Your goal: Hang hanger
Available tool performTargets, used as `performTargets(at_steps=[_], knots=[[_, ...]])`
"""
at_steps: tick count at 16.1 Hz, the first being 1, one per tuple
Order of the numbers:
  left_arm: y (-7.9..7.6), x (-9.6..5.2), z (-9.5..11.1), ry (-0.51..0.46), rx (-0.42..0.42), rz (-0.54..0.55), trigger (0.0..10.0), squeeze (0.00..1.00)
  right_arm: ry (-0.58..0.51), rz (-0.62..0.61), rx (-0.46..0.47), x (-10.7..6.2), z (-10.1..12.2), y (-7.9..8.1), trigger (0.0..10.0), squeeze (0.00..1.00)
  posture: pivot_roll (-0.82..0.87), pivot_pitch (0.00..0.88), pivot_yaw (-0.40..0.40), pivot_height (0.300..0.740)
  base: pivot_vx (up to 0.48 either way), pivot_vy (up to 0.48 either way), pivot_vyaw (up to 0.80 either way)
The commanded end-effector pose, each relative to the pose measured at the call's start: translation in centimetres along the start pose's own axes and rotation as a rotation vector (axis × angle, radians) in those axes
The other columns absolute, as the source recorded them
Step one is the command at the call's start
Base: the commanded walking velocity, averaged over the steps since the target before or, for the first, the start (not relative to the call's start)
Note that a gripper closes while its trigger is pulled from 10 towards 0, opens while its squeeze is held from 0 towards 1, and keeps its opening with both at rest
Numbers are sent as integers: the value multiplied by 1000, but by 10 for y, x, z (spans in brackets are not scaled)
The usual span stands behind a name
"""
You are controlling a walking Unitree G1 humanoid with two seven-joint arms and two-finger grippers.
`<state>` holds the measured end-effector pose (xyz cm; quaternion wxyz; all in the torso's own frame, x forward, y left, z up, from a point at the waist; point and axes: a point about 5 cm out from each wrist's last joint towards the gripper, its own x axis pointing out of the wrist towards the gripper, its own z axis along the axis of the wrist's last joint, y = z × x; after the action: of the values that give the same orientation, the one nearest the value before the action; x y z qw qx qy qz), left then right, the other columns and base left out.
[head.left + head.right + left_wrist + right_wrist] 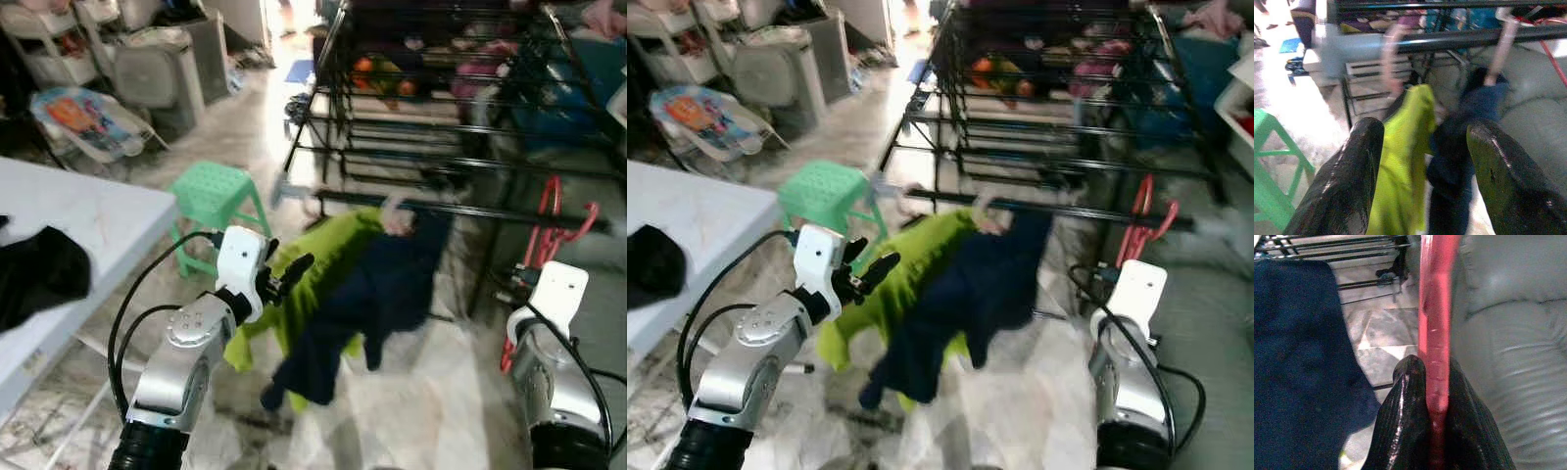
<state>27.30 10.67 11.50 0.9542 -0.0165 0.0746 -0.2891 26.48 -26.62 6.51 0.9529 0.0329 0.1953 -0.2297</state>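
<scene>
Right wrist view — red hanger (1435, 333) between fingers (1400, 431)

The pale hanger hooks (1393, 58) over the rack's lower bar (1459, 38) are smeared by motion blur in the left wrist view, so their shape cannot be made out. The right gripper (1436, 431) is hidden behind its white wrist housing (558, 289) in the head views. The red hanger (1436, 308) runs off the right wrist view's top edge, and the dark cloth (34, 274) on the white table (108, 220) is cut by the left edge in the head views.
</scene>
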Motion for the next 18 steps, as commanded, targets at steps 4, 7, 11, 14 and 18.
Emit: performTargets(at_steps=[4, 7, 11, 14, 18], knots=[[1, -3, 0, 11, 5, 5, 10000, 0, -10, -30, 9, 7, 7, -4, 10000, 0, -48, 0, 17, 740, 120, 0, 0], [0, -5, -2, 21, 6, -2, 10000, 0, 2, -54, 6, 8, 6, -8, 10000, 0, -48, 0, 17, 740, 0, 0, 0], [-3, -4, -2, 28, 9, -23, 10000, 0, 190, -30, -47, 18, -7, -16, 10000, 0, -48, 0, 13, 740, 0, 0, 0], [-4, -5, -3, 36, 10, -28, 10000, 0, 262, -15, -28, 25, -7, -21, 10000, 0, -42, 0, 6, 740, 0, 0, 0], [-7, -5, -5, 53, 13, -43, 10000, 0, 281, -13, -26, 24, -12, -23, 10000, 0, -42, 0, 6, 740, 0, 0, 0]])
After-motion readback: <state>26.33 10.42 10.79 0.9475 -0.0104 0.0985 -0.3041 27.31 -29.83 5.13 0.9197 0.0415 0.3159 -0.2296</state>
